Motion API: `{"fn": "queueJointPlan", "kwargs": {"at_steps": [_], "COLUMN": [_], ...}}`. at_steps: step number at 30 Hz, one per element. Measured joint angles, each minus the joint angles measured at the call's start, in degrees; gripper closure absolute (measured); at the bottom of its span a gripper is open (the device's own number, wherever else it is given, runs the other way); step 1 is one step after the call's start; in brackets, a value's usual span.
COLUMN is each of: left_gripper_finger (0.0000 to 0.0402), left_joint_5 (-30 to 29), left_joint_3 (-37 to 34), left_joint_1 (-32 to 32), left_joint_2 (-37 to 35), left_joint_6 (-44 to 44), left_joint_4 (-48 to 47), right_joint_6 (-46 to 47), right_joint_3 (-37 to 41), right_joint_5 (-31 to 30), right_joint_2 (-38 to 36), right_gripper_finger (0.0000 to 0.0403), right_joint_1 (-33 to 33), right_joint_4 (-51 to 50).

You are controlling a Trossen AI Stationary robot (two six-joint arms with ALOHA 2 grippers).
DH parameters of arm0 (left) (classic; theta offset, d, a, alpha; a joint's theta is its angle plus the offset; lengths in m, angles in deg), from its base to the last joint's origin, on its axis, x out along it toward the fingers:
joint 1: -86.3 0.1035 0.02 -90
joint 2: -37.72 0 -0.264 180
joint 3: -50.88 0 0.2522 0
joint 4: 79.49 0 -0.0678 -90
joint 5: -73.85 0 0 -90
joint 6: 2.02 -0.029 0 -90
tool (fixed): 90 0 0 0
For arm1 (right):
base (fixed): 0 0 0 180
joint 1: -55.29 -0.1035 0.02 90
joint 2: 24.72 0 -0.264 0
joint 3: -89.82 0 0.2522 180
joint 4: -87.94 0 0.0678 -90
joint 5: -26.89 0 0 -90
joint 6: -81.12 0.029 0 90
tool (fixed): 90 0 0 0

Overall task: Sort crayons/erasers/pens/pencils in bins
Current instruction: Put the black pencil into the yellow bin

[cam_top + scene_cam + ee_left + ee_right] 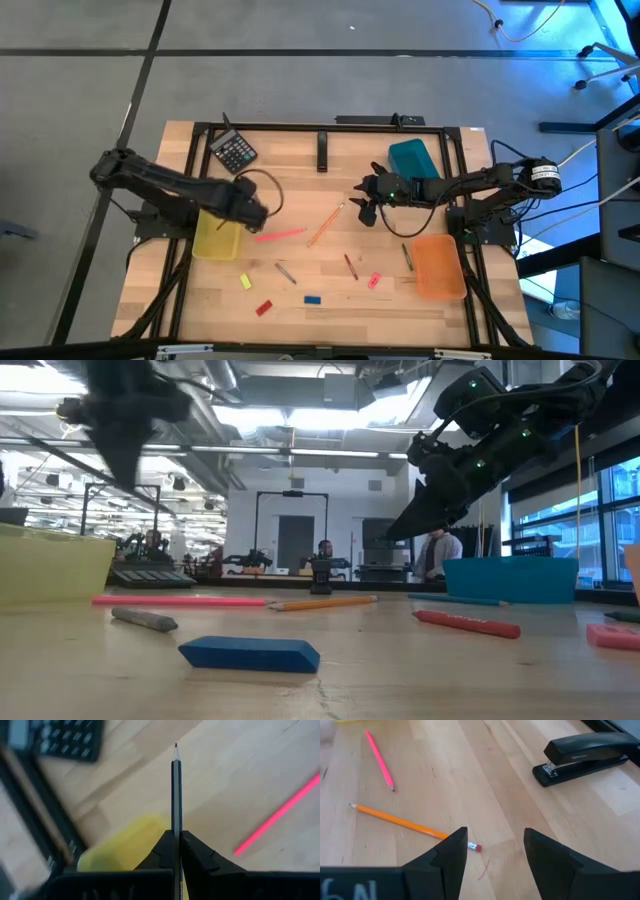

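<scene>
My left gripper (245, 208) (176, 834) is shut on a dark grey pencil (176, 785) above the translucent yellow bin (218, 238) (125, 847) at the table's left. My right gripper (365, 205) (495, 837) is open and empty above the table, just beside the eraser end of an orange pencil (326, 224) (405, 822). A pink pencil (280, 235) lies flat near the yellow bin. The teal bin (415, 160) stands at the far right, the orange bin (438, 265) at the near right. Yellow (245, 282), red (263, 308), blue (312, 299) and pink (375, 281) erasers lie near the front. My left gripper pinches the dark pencil's shaft (176, 822) between its two fingers. The pencil runs along the fingers, and its sharpened tip (175, 746) sticks out ahead of them. The pencil is lifted clear, over the yellow bin's edge.
A black calculator (233, 151) lies at the far left and a black stapler (322, 150) (585, 752) at the far middle. A grey crayon (286, 272), a red stick (350, 265) and a green stick (407, 256) lie on the wood between the bins.
</scene>
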Motion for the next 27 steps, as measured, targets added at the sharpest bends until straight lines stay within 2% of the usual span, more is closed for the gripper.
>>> {"fn": "queueJointPlan", "kwargs": {"at_steps": [4, 12, 18, 27], "left_gripper_finger": [0.0395, 0.0393, 0.0377, 0.0323], "left_joint_5": [-0.28, 7.35, 7.38, 7.25], "left_joint_3": [-1.73, -9.78, -14.20, -15.71], "left_joint_1": [-6.21, -14.05, -17.45, -17.94], "left_joint_2": [-0.10, 0.08, 0.08, 0.05], "left_joint_6": [10.33, 22.71, 27.73, 27.53], "left_joint_4": [-4.00, -2.73, 0.92, 2.77], "right_joint_6": [0.15, 1.40, 1.49, 1.50], "right_joint_3": [0.01, 0.01, 0.01, 0.01], "right_joint_5": [-0.02, -0.13, -0.10, -0.02], "right_joint_2": [0.00, 0.00, 0.00, 0.00], "right_gripper_finger": [0.0205, 0.0205, 0.0205, 0.0205], "right_joint_1": [-0.13, -1.95, -2.98, -3.26], "right_joint_4": [0.08, 0.88, 3.39, 3.72]}}
